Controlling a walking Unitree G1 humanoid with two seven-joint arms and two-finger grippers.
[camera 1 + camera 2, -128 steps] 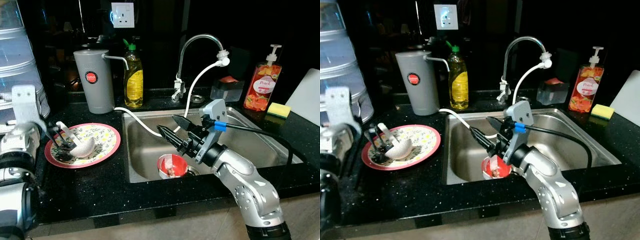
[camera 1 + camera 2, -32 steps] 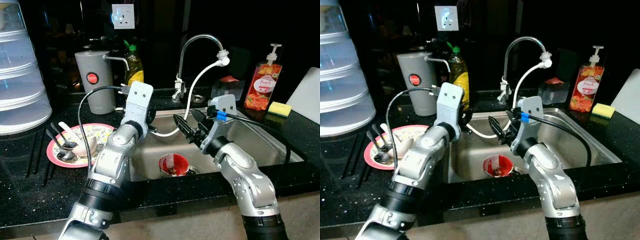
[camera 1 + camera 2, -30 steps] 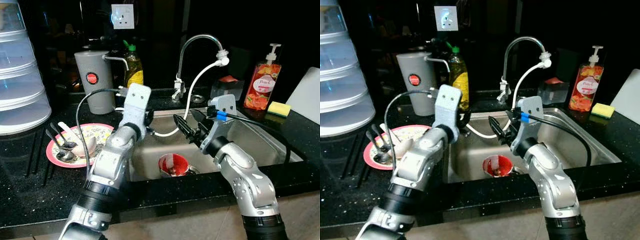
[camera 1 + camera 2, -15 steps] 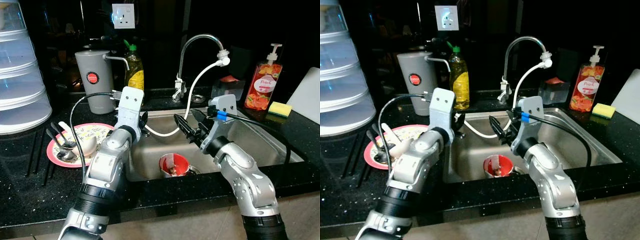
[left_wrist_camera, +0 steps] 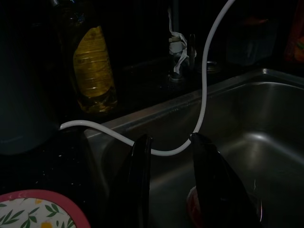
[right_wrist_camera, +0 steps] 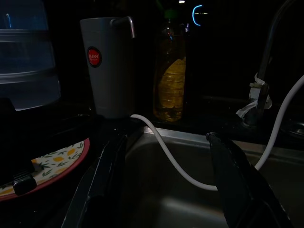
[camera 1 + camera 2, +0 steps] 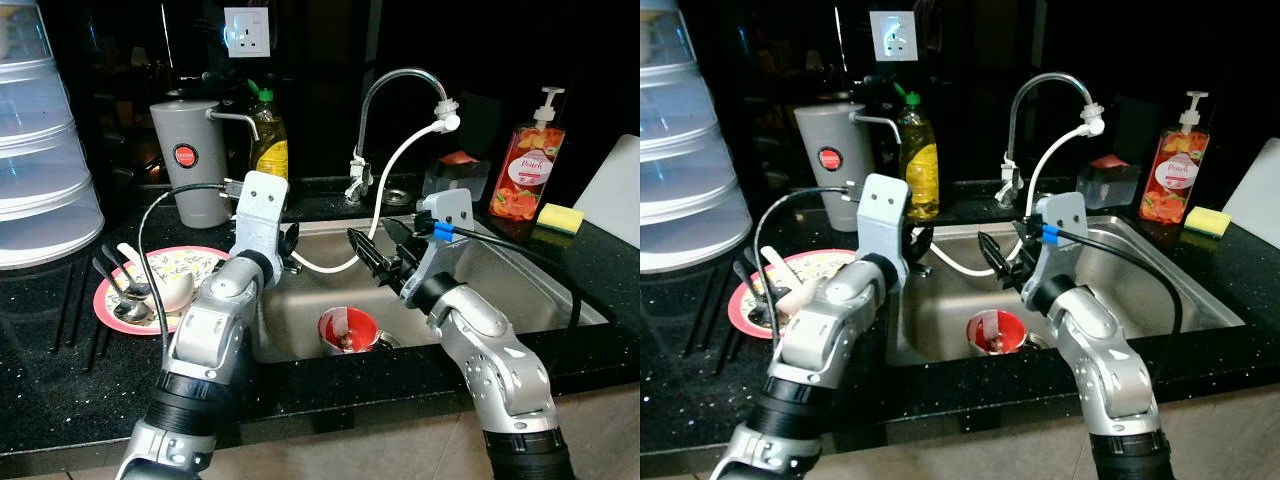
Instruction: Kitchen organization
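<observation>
Black speckled stone surface (image 7: 330, 385) surrounds the stainless steel sink (image 7: 520, 290) I'm working over. My left hand (image 5: 171, 190) hovers above the sink's far-left corner, fingers apart and empty, just beside the thin white hose (image 7: 385, 190) hanging from the curved chrome tap (image 7: 385, 85). My right hand (image 7: 375, 255) hangs over the sink, fingers spread, holding nothing. Below sits a red bowl (image 7: 347, 330) on the sink floor. On the surface left of the sink, a red-rimmed floral plate (image 7: 205, 265) carries spoons (image 7: 125, 290).
</observation>
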